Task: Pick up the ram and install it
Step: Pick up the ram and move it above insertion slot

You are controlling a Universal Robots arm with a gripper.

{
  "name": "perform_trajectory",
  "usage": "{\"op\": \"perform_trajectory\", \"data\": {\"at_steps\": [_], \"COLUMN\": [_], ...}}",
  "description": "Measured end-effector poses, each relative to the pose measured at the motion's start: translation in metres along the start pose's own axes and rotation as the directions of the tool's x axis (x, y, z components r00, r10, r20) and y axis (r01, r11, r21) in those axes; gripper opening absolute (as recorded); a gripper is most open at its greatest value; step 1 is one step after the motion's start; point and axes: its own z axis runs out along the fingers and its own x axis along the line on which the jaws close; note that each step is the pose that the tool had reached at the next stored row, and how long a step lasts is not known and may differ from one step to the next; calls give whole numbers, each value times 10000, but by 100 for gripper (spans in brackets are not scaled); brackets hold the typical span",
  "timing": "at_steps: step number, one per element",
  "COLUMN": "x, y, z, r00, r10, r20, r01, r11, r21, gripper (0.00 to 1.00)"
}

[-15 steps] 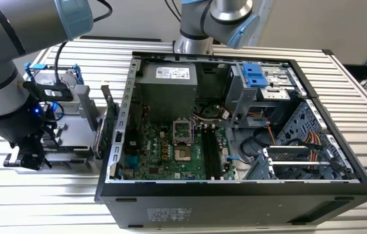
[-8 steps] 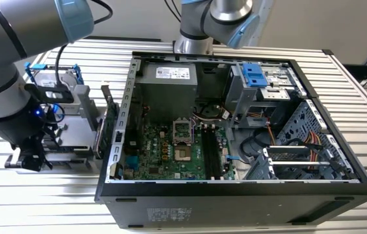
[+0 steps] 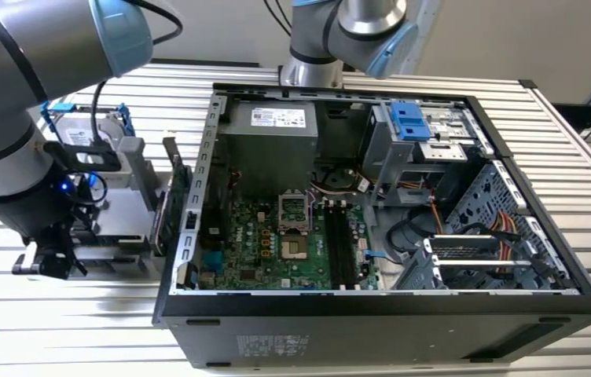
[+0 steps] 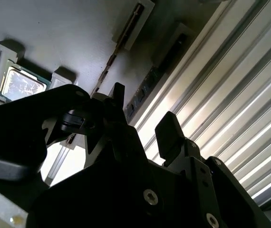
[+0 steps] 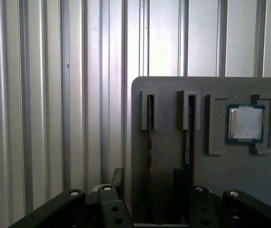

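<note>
**Colleague:** Where's the ram (image 5: 150, 133)?

**Me:** On edge in a slot of the grey holder (image 5: 169, 147), next to a second stick (image 5: 189, 137) and a silver chip (image 5: 244, 122). That's on the counter (image 5: 40, 95), outside the open case (image 3: 379, 314). My pincer (image 5: 149, 179) is apart, fingers either side of the strip, not clamped.

**Colleague:** How will it handle?

**Me:** Light, stiff and thin, I'd judge, but fragile. I'd grip its flat faces squarely, mid-length.

Slatted metal table (image 3: 65, 345), open computer case (image 3: 379, 334), grey parts holder (image 5: 169, 142)
</note>
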Motion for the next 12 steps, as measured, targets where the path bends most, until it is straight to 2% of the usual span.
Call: {"op": "perform_trajectory", "data": {"at_steps": [5, 12], "x": [0, 2], "y": [0, 0], "z": [30, 82], "r00": [10000, 9999], "r10": [-83, -86], "r20": [46, 73], "r01": [83, 86], "r11": [10000, 10000], "r21": [-1, -2], "gripper": [100, 100]}}
